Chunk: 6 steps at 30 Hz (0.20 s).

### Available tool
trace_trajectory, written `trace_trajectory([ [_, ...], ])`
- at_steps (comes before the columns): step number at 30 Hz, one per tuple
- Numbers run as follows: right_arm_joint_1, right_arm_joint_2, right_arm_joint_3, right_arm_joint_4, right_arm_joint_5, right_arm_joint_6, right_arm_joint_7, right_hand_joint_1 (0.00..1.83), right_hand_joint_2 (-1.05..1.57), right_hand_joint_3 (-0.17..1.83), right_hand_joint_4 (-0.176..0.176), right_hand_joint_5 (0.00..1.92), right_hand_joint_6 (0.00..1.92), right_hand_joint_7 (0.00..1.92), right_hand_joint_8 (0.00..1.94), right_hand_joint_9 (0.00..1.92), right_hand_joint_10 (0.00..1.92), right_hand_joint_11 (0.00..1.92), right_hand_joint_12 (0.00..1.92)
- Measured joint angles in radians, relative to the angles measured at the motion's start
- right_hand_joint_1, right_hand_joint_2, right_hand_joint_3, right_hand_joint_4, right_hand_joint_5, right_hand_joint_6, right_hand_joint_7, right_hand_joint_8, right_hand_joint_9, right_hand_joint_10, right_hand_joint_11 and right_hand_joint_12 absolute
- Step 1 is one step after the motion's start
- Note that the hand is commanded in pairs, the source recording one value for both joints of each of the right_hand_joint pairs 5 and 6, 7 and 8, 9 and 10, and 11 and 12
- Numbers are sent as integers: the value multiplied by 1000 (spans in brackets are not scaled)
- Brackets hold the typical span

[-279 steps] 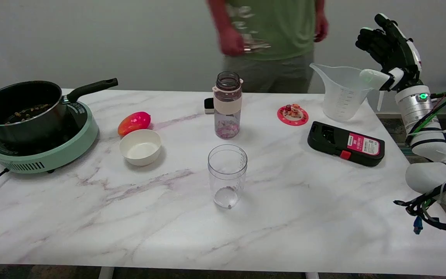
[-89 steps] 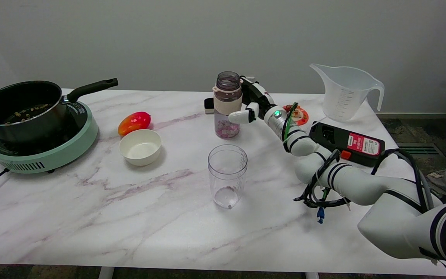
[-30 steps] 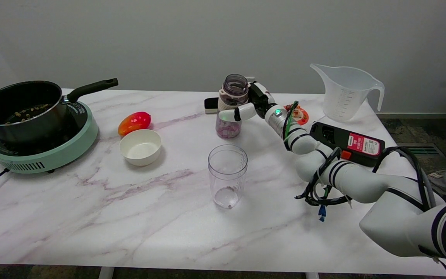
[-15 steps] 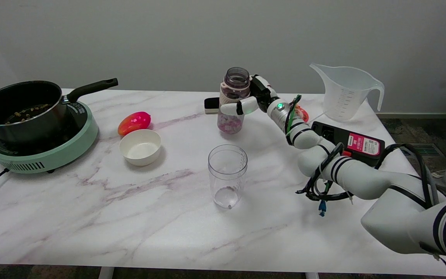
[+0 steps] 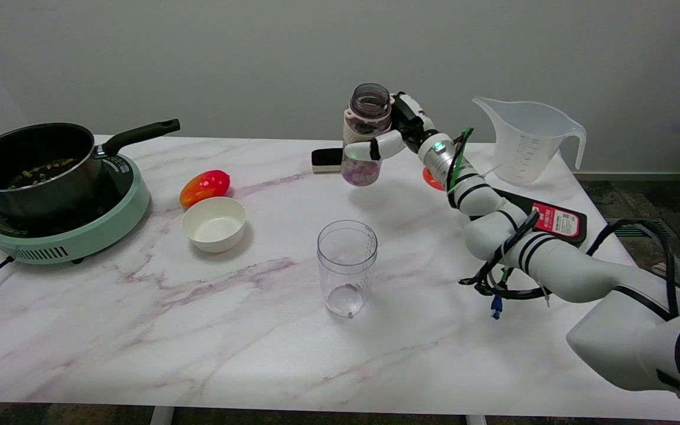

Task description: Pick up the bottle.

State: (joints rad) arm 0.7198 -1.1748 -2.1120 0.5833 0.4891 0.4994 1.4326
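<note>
The bottle (image 5: 365, 136) is clear plastic with a dark open neck, a beige band and pink bits at its bottom. It hangs in the air above the far middle of the table, tilted slightly with its top to the right. My right hand (image 5: 399, 131) grips it from the right, the white thumb wrapped across the front of its band and the other fingers behind it. The arm stretches in from the lower right.
A clear empty cup (image 5: 346, 267) stands at the table's middle. A white bowl (image 5: 213, 224), a red-orange fruit (image 5: 205, 186) and a pan on a green hotplate (image 5: 62, 227) lie to the left. A measuring jug (image 5: 526, 140) and a black device (image 5: 552, 221) are at the back right, and a small black block (image 5: 325, 160) is at the back middle.
My right hand has lifted the bottle off the table, up and a little to the right. The person from the earliest frame has left the view.
</note>
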Motion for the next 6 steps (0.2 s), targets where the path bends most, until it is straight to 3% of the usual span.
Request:
trace_trajectory([
  [6, -71, 49, 83, 137, 0, -40, -80, 1465, 284, 942, 0, 999, 999, 1190, 1190, 1060, 1060, 808, 808],
])
